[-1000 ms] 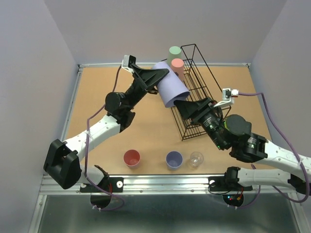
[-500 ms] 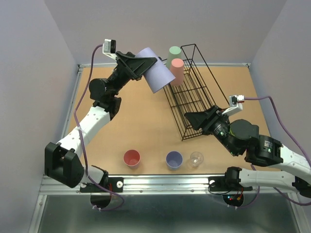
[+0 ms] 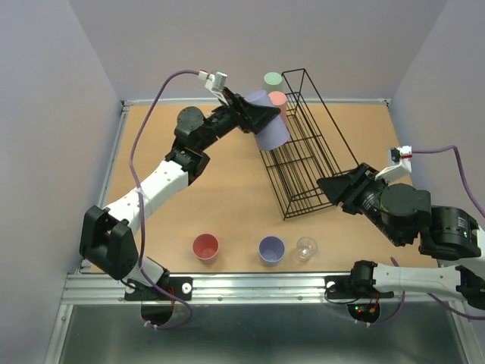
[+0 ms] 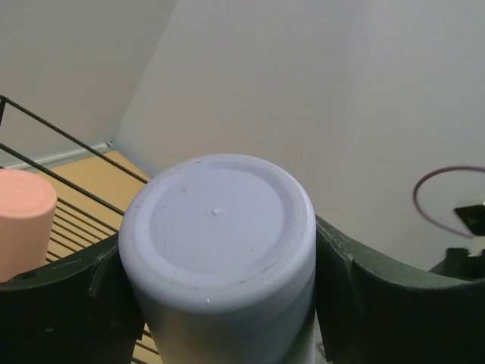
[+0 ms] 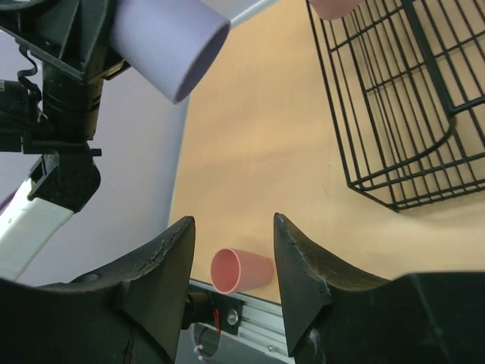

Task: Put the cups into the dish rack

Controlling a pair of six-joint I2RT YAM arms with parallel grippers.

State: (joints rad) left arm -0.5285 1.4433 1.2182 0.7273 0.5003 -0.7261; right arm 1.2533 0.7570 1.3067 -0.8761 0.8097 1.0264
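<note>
While L gripper [image 3: 264, 121] clamps lavender cup [image 4: 218, 227] near dish rack [image 3: 301, 152], R gripper [image 5: 233, 226] sits partly open, empty.

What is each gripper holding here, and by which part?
The left gripper clamps the lavender cup by its sides near the closed base. The right gripper is open and empty.

Lavender cup [image 4: 220, 235]: smooth matt plastic, with faint scuffs on the base. Salmon cup [image 4: 23, 220]: matt plastic. Clear cup [image 3: 306, 247]: glossy and transparent. Rack [image 3: 299, 159]: thin black wire. Table [image 3: 227, 205]: matt tan board.
</note>
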